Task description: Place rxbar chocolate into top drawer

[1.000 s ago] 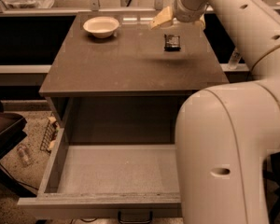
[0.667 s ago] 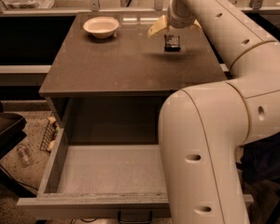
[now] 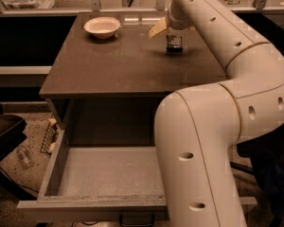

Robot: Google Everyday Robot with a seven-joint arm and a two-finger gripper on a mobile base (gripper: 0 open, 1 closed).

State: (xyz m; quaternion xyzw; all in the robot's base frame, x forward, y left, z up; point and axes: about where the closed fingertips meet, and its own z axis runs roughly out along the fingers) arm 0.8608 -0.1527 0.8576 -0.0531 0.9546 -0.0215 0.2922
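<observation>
Matt brown tabletop under the tool, glossy smooth cream arm, matt grey top drawer

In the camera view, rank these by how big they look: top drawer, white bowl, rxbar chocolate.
1. top drawer, largest, though also nearest the camera.
2. white bowl.
3. rxbar chocolate, smallest, just below the gripper at the far side.

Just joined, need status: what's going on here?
The arm reaches across the counter, with the gripper right over the bar near the back edge. It isn't gripping the bar. The bar sits on the counter, right of the bowl. The drawer stands open below, bar not yet in it.
</observation>
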